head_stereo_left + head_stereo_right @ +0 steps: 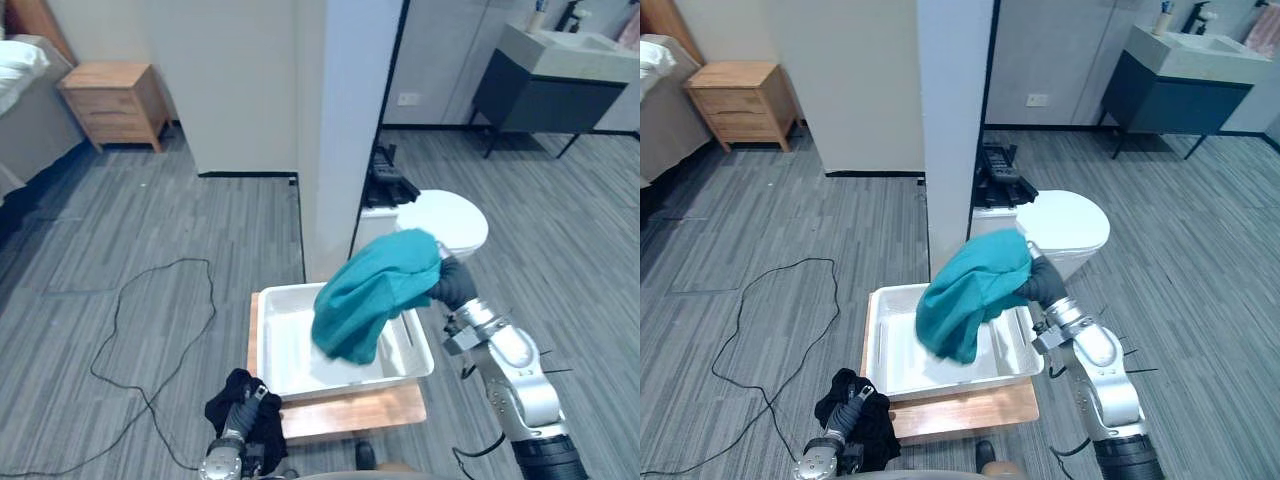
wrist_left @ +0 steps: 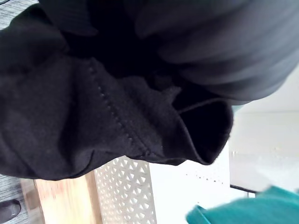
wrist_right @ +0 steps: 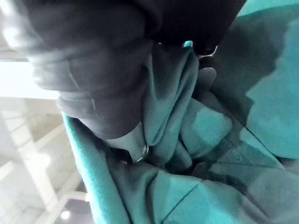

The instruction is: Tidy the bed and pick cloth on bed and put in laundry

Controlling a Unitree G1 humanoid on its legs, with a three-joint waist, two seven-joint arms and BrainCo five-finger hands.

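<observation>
1. My right hand (image 1: 455, 283) is raised over the far right corner of the white laundry basket (image 1: 263, 335). It is closed around a gathered bunch of the teal cloth (image 1: 375, 290).
2. In the right wrist view, teal folds are packed tight against the hand's dark ribbed cover, with one finger (image 3: 136, 144) pressed into them.
3. The teal cloth is a plain, soft, matte fabric in a single colour. It is crumpled at the grip and falls in broad, loose folds.
4. Its bulk drapes leftward from my hand across the right half of the basket. The lowest fold hangs inside the rim. I cannot tell whether it touches the basket's bottom.
5. The basket is shallow and rectangular, and its side wall is perforated. It sits on a wooden platform (image 1: 350, 412), with bare wood showing along the near edge.
6. My left hand (image 2: 219, 42) is low, off the near left corner of the platform. It is wrapped in a black cloth (image 1: 228, 400) with a stitched seam. This hand is closed.
7. A white toilet (image 1: 450, 218) stands just beyond the basket, beside a white pillar (image 1: 340, 130).
8. A wooden nightstand (image 1: 112, 100) stands well apart, at the far left.
</observation>
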